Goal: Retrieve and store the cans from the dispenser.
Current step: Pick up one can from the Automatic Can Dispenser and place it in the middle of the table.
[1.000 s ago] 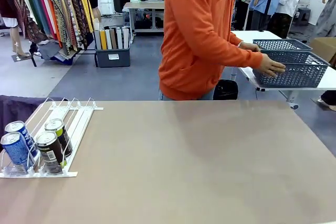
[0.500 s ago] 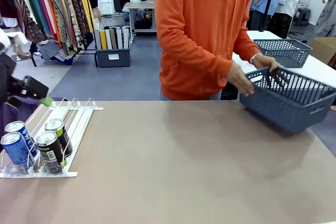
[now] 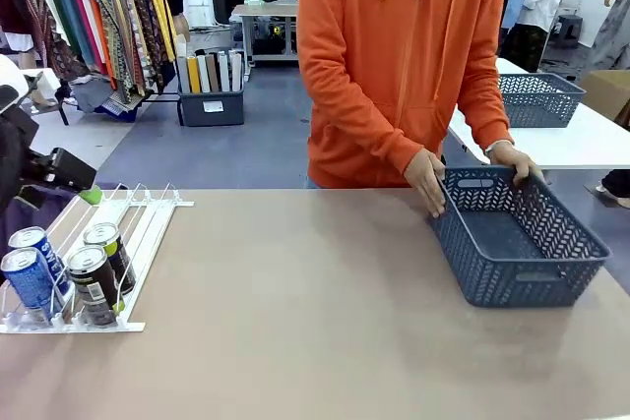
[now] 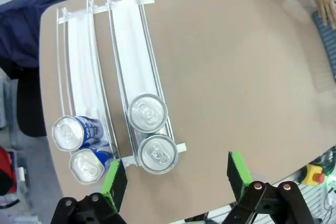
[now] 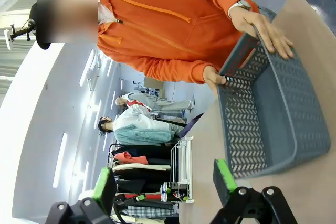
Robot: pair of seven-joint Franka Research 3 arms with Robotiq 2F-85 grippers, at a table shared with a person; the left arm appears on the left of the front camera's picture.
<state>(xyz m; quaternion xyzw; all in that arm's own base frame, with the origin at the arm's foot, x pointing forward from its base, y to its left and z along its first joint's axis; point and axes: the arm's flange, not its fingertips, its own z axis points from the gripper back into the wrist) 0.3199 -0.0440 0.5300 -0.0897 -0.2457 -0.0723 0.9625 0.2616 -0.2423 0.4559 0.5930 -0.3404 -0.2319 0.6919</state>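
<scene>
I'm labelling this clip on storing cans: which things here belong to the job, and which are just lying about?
Job: four cans, dispenser, grey-blue basket held by the person (likely storage), left claw and right claw, both open.

Lying about: second basket on the far white table, clothes rack, grey bin.

front across table [image 3: 295,331], left wrist overhead, dispenser [image 3: 138,228] shared

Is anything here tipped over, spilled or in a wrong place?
Nothing stands out. The four cans stand upright at the low end of the dispenser, two blue in one lane, two black in the next. The basket sits level on the table, nothing spilled.
</scene>
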